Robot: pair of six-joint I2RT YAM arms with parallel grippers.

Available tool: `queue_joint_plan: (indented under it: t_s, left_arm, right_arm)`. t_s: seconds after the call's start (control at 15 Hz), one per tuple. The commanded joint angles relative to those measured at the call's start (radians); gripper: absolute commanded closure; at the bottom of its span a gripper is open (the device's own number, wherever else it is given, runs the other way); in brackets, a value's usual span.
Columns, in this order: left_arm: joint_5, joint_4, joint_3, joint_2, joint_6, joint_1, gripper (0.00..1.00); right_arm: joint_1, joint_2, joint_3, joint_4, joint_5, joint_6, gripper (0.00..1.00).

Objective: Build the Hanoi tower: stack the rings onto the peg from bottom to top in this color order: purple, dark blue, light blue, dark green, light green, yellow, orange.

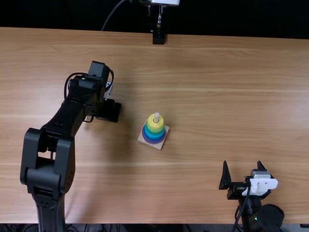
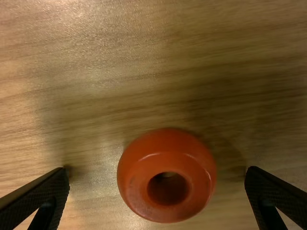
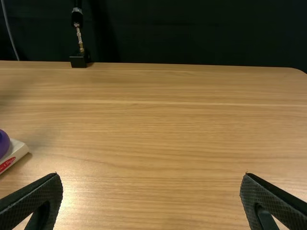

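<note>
- Far left: my left arm [image 1: 58, 123] bends in over the counter [image 1: 217, 96], its left gripper [image 1: 109, 110] pointing down at the wood, left of the ring stack.
- Left fingers: spread apart, grasping nothing. One on each side of the orange ring, a gap between ring and finger either way; I touch it with neither.
- Orange ring [image 2: 168, 158]: lies flat on the counter between my left fingers, hole facing up. Glossy, rounded sides. Off the peg.
- Middle: pale square base [image 1: 161, 146], set at an angle, peg [image 1: 156, 117] upright on it, its light tip poking out above the rings.
- Stack on the peg, bottom up: purple ring [image 1: 153, 141], then blue bands, then green, yellow ring [image 1: 155, 122] on top. Cannot separate the two greens from above.
- Beyond the stack, at the counter's far edge: a small black block [image 1: 158, 37] with a thin post rising from it.
- Right: my right gripper [image 1: 242, 163] sits above the near edge of the counter, pointing away from its base, well apart from the stack.
- Right fingers: held wide, released, bare counter between them. From that wrist I catch part of the purple ring and a corner of the base.
</note>
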Motion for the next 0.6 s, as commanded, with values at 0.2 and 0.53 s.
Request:
queue_joint_plan:
  t_s: [0.2, 0.53]
  left_arm:
    - [0.036, 0.034, -0.029, 0.014, 0.006, 0.007, 0.66]
    - [0.026, 0.194, -0.120, 0.003, 0.001, 0.009, 1.00]
  right_arm:
    - [-0.014, -0.013, -0.062, -0.070, 0.002, -0.001, 0.00]
    - [-0.014, -0.013, -0.062, -0.070, 0.002, -0.001, 0.00]
